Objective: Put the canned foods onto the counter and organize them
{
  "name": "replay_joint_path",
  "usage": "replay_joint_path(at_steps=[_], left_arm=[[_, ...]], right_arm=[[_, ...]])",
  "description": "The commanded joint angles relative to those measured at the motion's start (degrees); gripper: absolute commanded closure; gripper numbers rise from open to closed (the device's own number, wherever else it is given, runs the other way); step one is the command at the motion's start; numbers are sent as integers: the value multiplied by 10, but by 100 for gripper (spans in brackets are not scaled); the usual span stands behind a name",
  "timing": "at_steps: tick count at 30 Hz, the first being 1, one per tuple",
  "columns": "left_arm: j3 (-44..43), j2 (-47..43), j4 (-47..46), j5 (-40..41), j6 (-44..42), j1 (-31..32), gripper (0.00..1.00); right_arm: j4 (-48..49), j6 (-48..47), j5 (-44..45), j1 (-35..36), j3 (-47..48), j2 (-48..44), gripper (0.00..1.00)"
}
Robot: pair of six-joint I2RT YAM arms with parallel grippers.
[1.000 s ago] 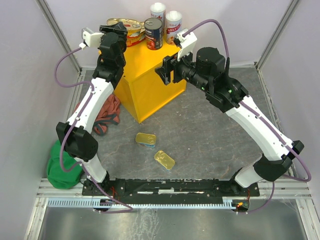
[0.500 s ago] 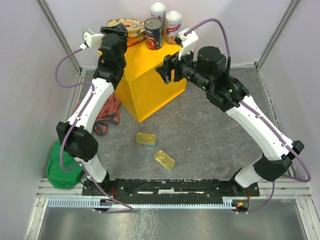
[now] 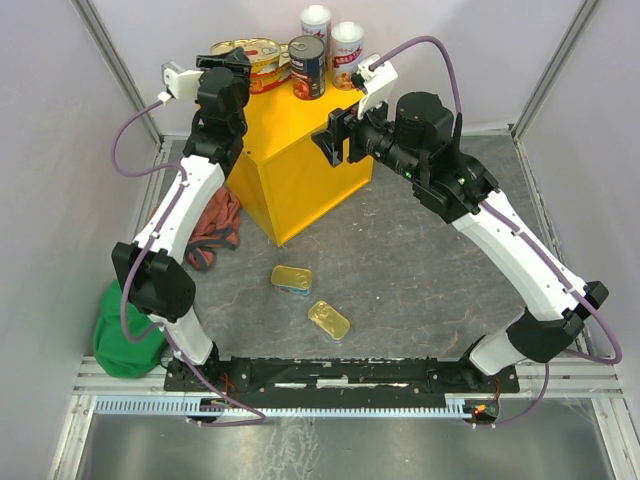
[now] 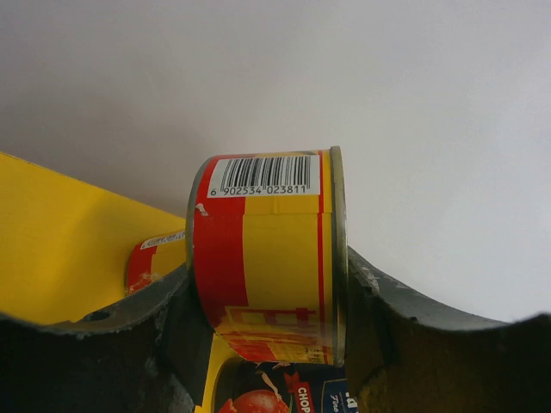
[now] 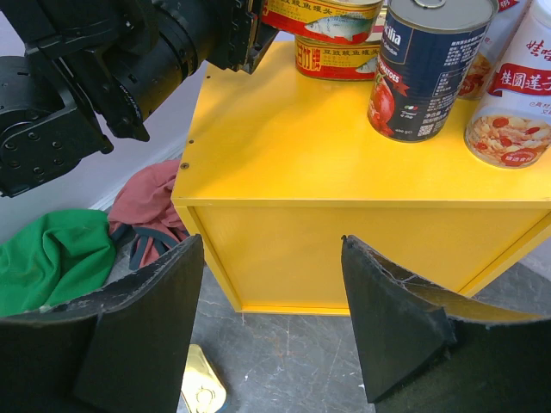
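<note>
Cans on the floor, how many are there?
2. One gold tin lies in front of the yellow box; a second gold tin lies nearer the arm bases. No others show.

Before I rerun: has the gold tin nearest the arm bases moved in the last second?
No. The gold tin keeps the same gap to the other floor tin and to the yellow box.

Three cans [image 3: 307, 67] and oval tins [image 3: 248, 48] top yellow counter [image 3: 285, 125]; two gold tins [image 3: 291, 277] below.
</note>
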State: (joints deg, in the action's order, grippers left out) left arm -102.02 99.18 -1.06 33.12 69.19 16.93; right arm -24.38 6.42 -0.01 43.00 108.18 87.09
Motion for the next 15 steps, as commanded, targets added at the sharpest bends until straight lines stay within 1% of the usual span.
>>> replay_joint_path(at_steps=[1, 15], left_arm=[[-12, 9, -24, -16, 14, -6, 40], [-13, 28, -30, -44, 34, -6, 39]], right_arm=[[26, 5, -3, -3, 9, -1, 27], [25, 4, -2, -9, 9, 0, 27]])
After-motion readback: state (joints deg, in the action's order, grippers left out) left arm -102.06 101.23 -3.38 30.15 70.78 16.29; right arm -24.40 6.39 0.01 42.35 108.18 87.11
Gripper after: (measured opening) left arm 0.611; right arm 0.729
